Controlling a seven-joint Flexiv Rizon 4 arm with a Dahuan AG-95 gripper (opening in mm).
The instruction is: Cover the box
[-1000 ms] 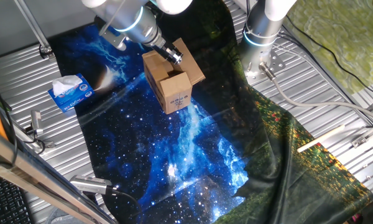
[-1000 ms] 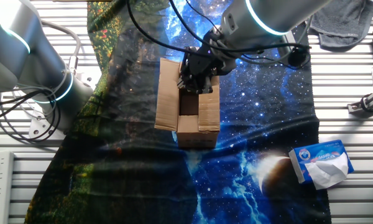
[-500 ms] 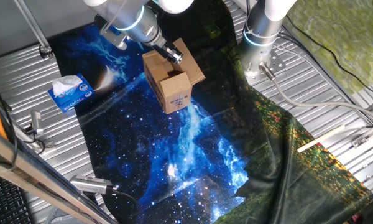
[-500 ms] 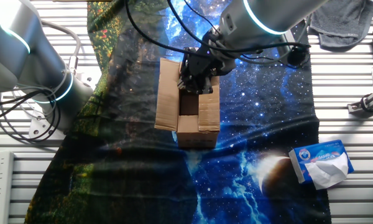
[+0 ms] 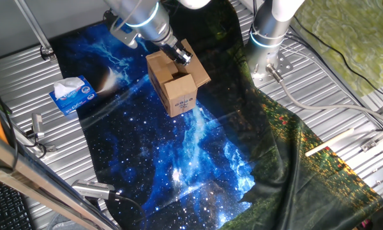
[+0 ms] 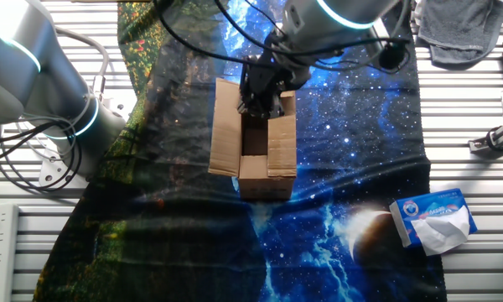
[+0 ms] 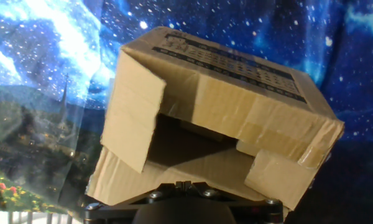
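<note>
box: small brown carton [image 5: 174, 86] standing mid-cloth on the starry blue cloth [image 5: 179, 160], dark print facing the near side in one fixed view; top not yet closed.
flaps: from the other fixed view, one long flap [image 6: 225, 126] lies splayed outward on the side toward the idle arm's base, another long flap [image 6: 281, 144] is roughly folded in on the opposite side, dark opening [image 6: 254, 138] between them.
gripper: black two-finger tool [image 6: 260, 91] right over the far edge of the box top, tips at or just inside the rim; touching or not, cannot tell.
gripper state: fingers look close together, holding nothing visible, but spread not clear in any view, cannot say for sure.
hand view: box [image 7: 217, 130] fills the frame directly ahead of the fingers, printed side up top, flaps partly folded, gap in the middle.
key relation: box sits directly under and just forward of the gripper; box long axis runs from the gripper end toward the dark-print end; open flap lies off to one side of that axis.
arm: only the one arm working; second base [image 5: 268, 38] stands idle at the cloth edge, apart from the box.
step guess: working the end flap down at the gripper side; splayed side flap probably next, needs a sideways sweep inward.
risk: light carton could slide or tip on the loose cloth if pushed sideways.
bystander: tissue box [image 5: 73, 95] well apart, on the cloth edge.
</note>
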